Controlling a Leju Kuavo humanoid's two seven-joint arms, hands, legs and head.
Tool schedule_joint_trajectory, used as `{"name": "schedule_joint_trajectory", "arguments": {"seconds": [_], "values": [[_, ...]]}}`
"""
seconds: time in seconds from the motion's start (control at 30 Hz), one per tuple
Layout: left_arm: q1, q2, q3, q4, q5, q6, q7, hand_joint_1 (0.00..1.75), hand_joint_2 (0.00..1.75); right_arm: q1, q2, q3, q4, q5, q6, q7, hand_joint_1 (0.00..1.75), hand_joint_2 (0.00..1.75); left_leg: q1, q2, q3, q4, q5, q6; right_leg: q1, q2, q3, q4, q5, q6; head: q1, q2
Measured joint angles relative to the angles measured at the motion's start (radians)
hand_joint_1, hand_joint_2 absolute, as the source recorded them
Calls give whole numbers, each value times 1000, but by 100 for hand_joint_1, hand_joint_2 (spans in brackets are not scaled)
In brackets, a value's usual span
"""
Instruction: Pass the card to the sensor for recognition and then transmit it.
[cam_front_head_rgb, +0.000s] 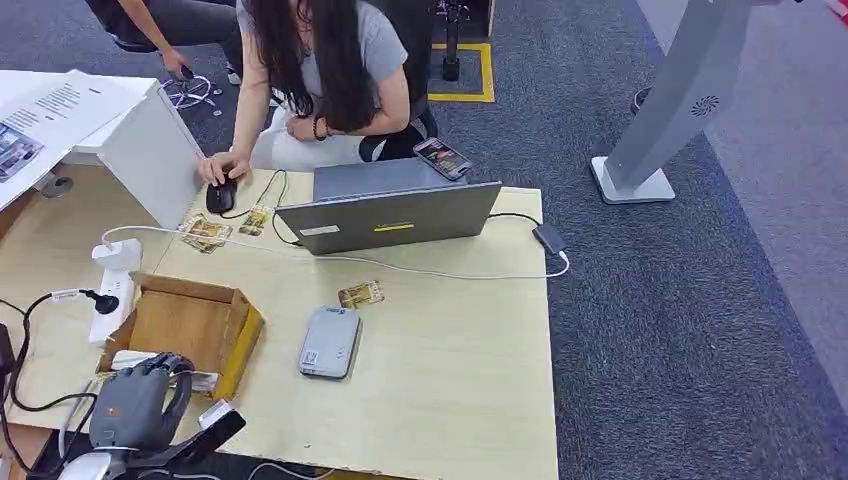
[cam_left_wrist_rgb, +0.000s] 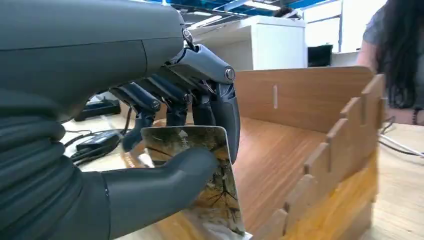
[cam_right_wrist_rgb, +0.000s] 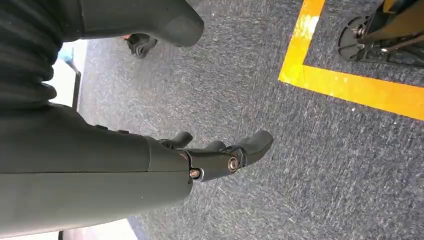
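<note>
The pale wooden tabletop (cam_front_head_rgb: 450, 380) carries everything, with a person (cam_front_head_rgb: 320, 70) seated at its far edge, one hand on a mouse. A grey laptop (cam_front_head_rgb: 390, 215) stands open in front of them. Nearer the robot sits an open wooden box (cam_front_head_rgb: 190, 320), and just beside it lies the flat grey sensor (cam_front_head_rgb: 329, 342). At the box's near end the left hand (cam_front_head_rgb: 135, 405) holds the card (cam_left_wrist_rgb: 200, 165), thumb pressing it against the fingers (cam_left_wrist_rgb: 225, 120). The right hand (cam_right_wrist_rgb: 200, 160) hangs over grey carpet, its fingers loosely apart, holding nothing.
</note>
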Motion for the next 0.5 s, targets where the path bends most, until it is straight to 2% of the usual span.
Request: {"name": "schedule_joint_trajectory", "arguments": {"seconds": [0.5], "values": [[-2, 6, -11, -3, 16, 3, 1, 175, 175, 0, 0, 5, 0, -8, 3, 2, 0, 175, 0, 0, 0, 0, 0, 0, 0, 0, 0, 0, 0, 0, 0, 0]]}}
